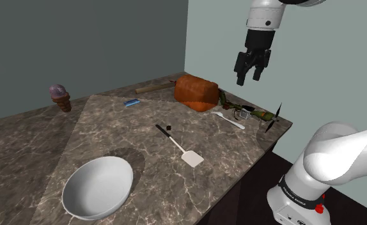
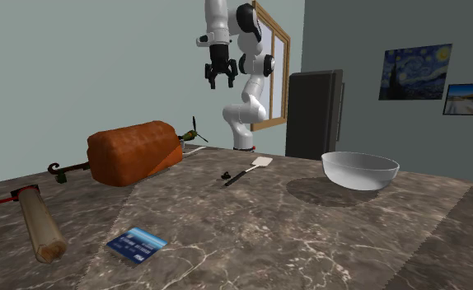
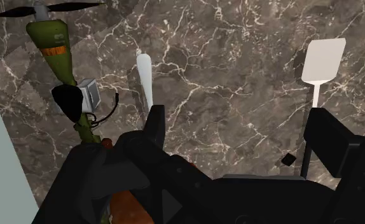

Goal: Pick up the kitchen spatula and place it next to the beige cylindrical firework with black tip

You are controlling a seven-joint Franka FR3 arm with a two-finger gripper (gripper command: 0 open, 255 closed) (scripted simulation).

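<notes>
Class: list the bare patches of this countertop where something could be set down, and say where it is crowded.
Bare marble lies between the blue card, the bowl and the spatula, and between the card and the ice cream cone. Crowded: the corner where the loaf, white spoon and green propeller toy sit.

We could read FRANKA EMIKA on the arm's black band (image 1: 297,195); the lettering on the card (image 2: 137,244) was too small.
</notes>
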